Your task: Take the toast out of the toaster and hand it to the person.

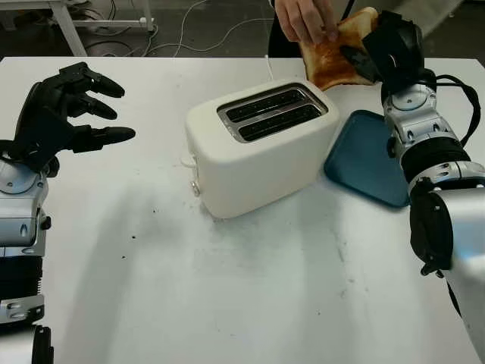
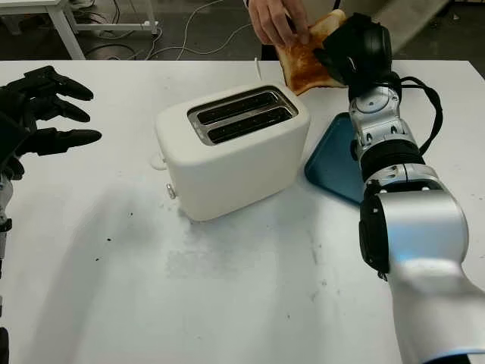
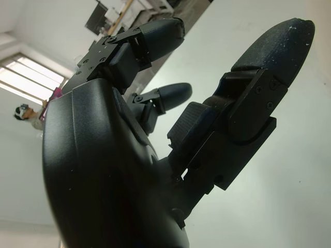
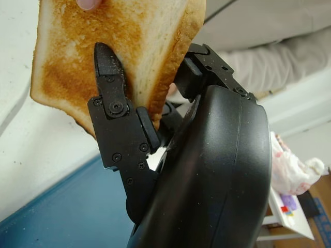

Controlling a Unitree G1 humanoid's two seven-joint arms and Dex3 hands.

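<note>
The left hand [image 1: 64, 114] hovers open above the far left of the white surface [image 1: 227, 288]. A white toaster [image 1: 261, 148] stands at centre, a blue tray [image 1: 367, 159] just right of it. At the far right, the right hand [image 1: 383, 49] is clamped on the toast [image 1: 333, 53], which a person's hand [image 1: 307, 19] also grips.

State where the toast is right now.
The toast is at the table's far right, beyond the toaster, pinched by the right robot hand and gripped by a person's hand.
</note>
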